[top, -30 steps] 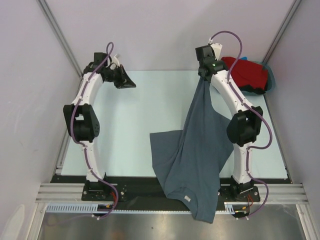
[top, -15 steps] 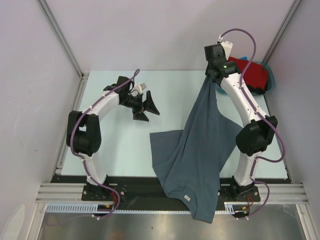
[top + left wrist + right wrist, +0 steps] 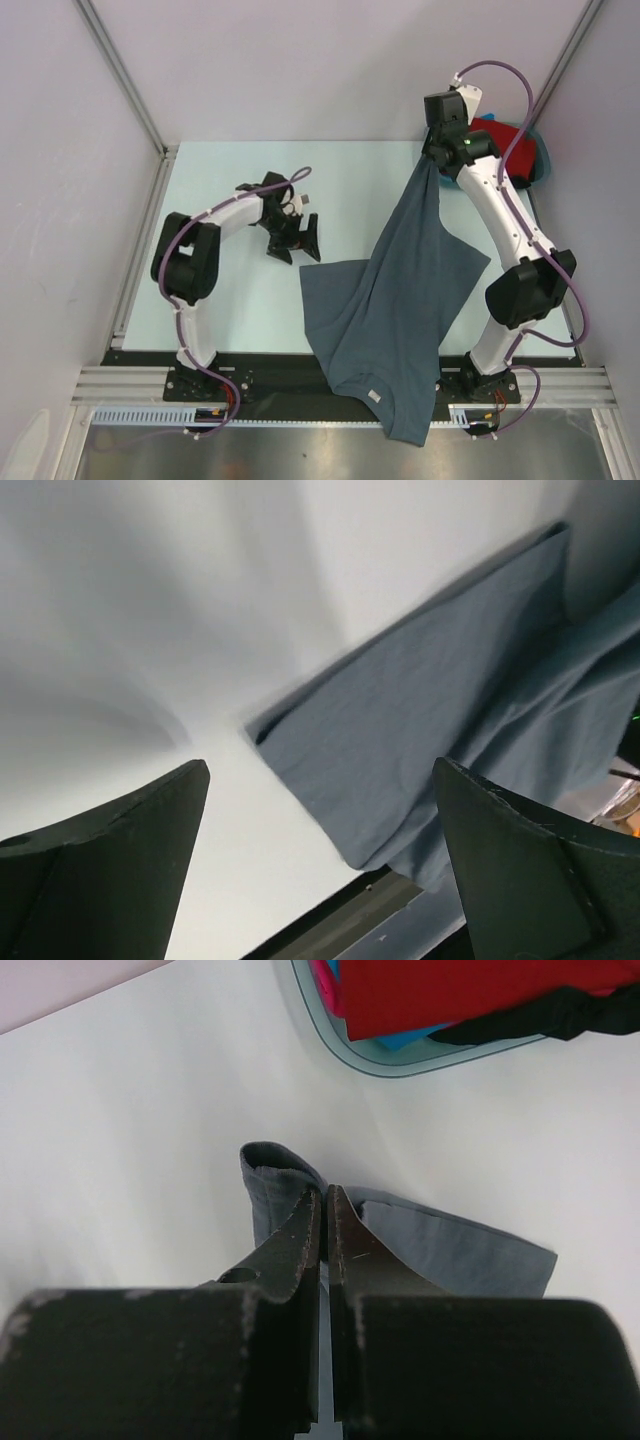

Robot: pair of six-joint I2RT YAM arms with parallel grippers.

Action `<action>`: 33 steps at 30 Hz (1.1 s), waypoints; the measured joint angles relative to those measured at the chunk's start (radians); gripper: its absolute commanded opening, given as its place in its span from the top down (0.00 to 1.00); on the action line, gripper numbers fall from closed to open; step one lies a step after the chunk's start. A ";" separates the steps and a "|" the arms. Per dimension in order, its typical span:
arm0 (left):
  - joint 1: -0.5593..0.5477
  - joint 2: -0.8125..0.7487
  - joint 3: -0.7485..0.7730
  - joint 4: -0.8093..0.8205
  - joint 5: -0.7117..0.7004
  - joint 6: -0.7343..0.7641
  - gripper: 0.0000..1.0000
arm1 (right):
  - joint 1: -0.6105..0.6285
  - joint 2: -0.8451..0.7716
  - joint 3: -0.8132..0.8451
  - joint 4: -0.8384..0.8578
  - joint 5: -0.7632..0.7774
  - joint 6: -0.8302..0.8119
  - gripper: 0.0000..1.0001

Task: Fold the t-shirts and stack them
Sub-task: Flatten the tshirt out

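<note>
Top view: right arm (image 3: 497, 195) covers part of the teal tub (image 3: 543, 160) and red shirt (image 3: 515, 145). Right wrist: both run off the top edge, right gripper (image 3: 324, 1196) blocks part of the grey shirt (image 3: 450, 1250). Left wrist frame smeared; shirt corner possibly doubled over, can't confirm.

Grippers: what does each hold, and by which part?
The right gripper pinches the grey t-shirt by a bunched edge; the left gripper, open, holds nothing.

This was a robotics lab test cell: a white left arm (image 3: 225, 210) and right arm (image 3: 500, 205) bolted to an aluminium rail (image 3: 130, 383) at the edge of a pale table (image 3: 340, 190), boxed in by plain lilac panels (image 3: 300, 60) on slotted metal struts (image 3: 120, 75), with purple cables (image 3: 500, 66) and a white cable duct (image 3: 130, 413) in front
</note>
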 measured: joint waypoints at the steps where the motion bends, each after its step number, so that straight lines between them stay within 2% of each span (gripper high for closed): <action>1: -0.019 0.013 -0.008 0.008 -0.002 0.002 0.00 | -0.002 -0.001 0.000 0.000 -0.003 0.000 1.00; 8: -0.094 0.032 -0.050 0.035 -0.010 0.003 0.00 | -0.021 -0.008 -0.005 -0.001 -0.022 0.000 1.00; 14: -0.130 0.020 -0.055 0.044 -0.085 -0.006 0.03 | -0.032 -0.025 -0.021 -0.006 -0.037 0.001 1.00; 17: -0.146 0.017 -0.060 0.053 -0.130 -0.013 0.27 | -0.036 -0.032 -0.025 -0.006 -0.041 0.002 1.00; 18: -0.150 0.017 -0.061 0.058 -0.145 -0.014 0.43 | -0.037 -0.033 -0.026 -0.006 -0.043 0.003 1.00; 20: -0.154 0.022 -0.067 0.077 -0.170 -0.015 0.53 | -0.039 -0.034 -0.026 -0.006 -0.045 0.003 1.00; 21: -0.154 0.027 -0.067 0.081 -0.172 -0.015 0.66 | -0.040 -0.034 -0.026 -0.006 -0.047 0.003 1.00; 23: -0.156 0.034 -0.068 0.089 -0.179 -0.020 0.79 | -0.042 -0.034 -0.027 -0.006 -0.048 0.003 1.00; 24: -0.156 0.038 -0.068 0.093 -0.179 -0.022 0.90 | -0.044 -0.034 -0.027 -0.006 -0.048 0.003 1.00; 26: -0.157 0.043 -0.066 0.097 -0.178 -0.021 0.94 | -0.045 -0.034 -0.027 -0.006 -0.048 0.003 1.00; 27: -0.158 0.043 -0.066 0.097 -0.176 -0.020 1.00 | -0.046 -0.034 -0.027 -0.006 -0.048 0.003 1.00; 33: -0.165 0.044 -0.036 0.058 -0.230 -0.009 1.00 | -0.051 -0.034 -0.028 -0.006 -0.047 0.003 1.00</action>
